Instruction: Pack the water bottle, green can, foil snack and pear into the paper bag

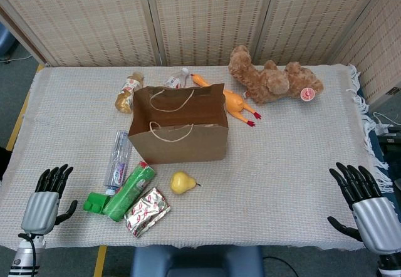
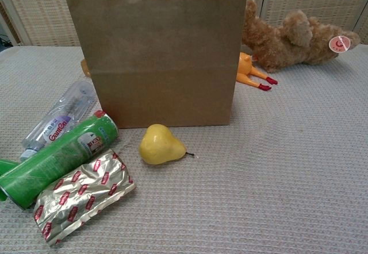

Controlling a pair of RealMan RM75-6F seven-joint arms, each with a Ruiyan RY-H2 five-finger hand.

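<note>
Worktop [image 1: 282,183] covered by a pale woven cloth, backed by woven screen panels [image 1: 207,14]. Paper bag [image 1: 178,133] upright at centre; water bottle [image 1: 118,159], green can [image 1: 130,191], foil snack [image 1: 147,210] and pear [image 1: 182,182] lie near-left of it. Left robot hand [image 1: 45,200] and right robot hand [image 1: 366,205] hover over the near corners, fingers spread, empty.

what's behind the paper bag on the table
Behind the paper bag lie two small bottles, a rubber chicken and a teddy bear. The chest view hides the bottles almost entirely.
</note>
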